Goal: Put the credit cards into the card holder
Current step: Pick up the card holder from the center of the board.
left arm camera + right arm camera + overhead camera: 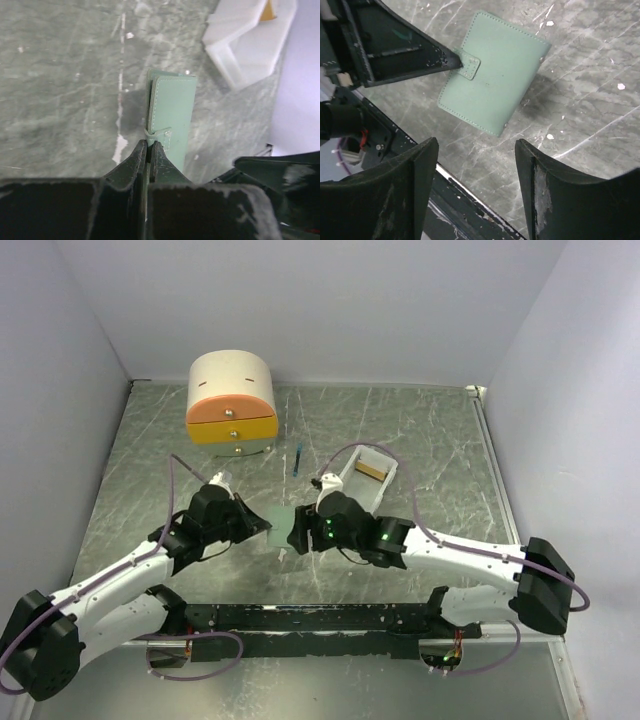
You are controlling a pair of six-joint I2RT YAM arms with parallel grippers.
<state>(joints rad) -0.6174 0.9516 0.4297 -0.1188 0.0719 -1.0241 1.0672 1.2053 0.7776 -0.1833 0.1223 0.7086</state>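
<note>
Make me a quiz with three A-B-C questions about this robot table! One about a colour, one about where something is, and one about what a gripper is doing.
1. What colour is the card holder? A red, B pale green, C black.
2. Where is the gold card? A on the card holder, B inside the white tray, C in the left gripper.
3. The left gripper is: A wide open, B shut on the card holder's edge, C out of sight.

Answers: B, both wrist views show it green. B, the yellow card lies within the tray's walls. B, its jaws pinch the strap side.
</note>
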